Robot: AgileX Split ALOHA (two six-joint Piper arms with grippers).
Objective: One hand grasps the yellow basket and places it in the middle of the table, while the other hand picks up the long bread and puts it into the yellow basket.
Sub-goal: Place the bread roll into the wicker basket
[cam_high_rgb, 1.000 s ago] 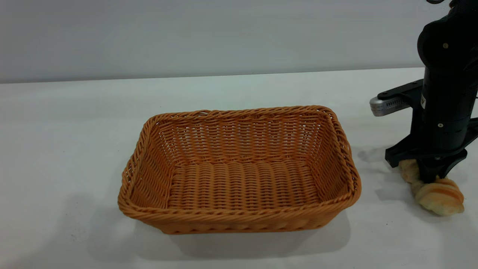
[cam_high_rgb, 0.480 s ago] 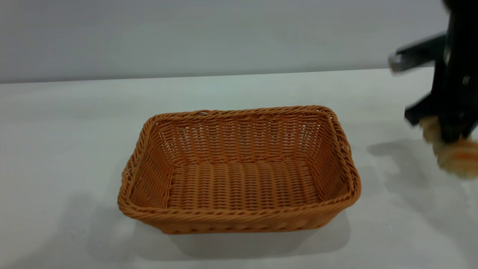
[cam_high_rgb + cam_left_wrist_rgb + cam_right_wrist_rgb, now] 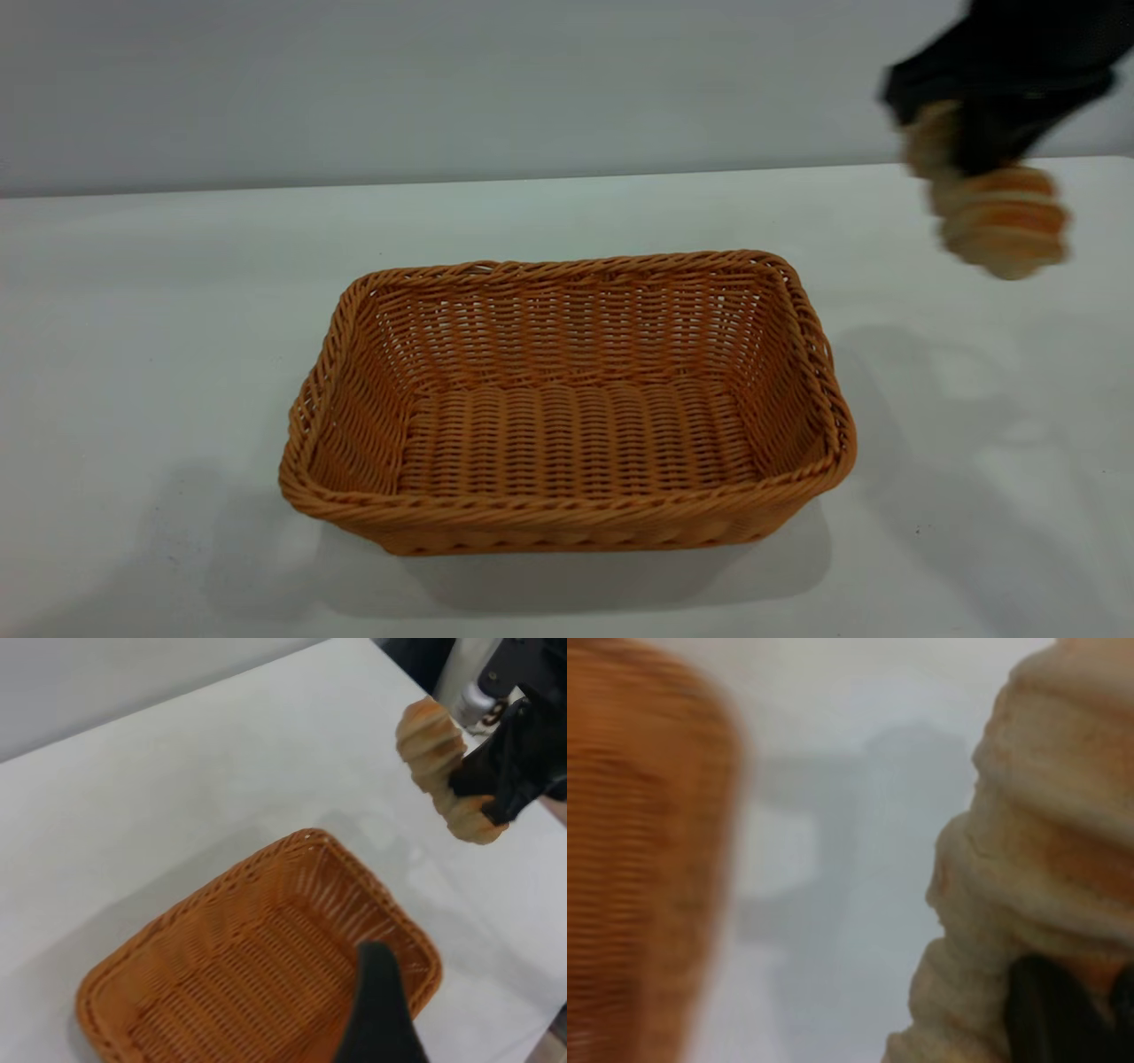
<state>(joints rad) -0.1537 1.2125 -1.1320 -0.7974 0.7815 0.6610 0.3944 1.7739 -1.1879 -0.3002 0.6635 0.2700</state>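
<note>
Bread [image 3: 997,221] being pinched mid-length by right hand [image 3: 992,146], airborne beside basket [image 3: 567,403]. Loaf possibly being dropped onto counter [image 3: 177,266] short of rim. Left hand [image 3: 379,1010]: grip state cannot be told.

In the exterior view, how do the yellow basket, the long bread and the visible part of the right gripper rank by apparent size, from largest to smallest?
1. yellow basket, clearly the largest.
2 and 3. long bread and right gripper, which holds it: unsure. Both look similar, and the gripper is cut off by the picture's edge.
</note>
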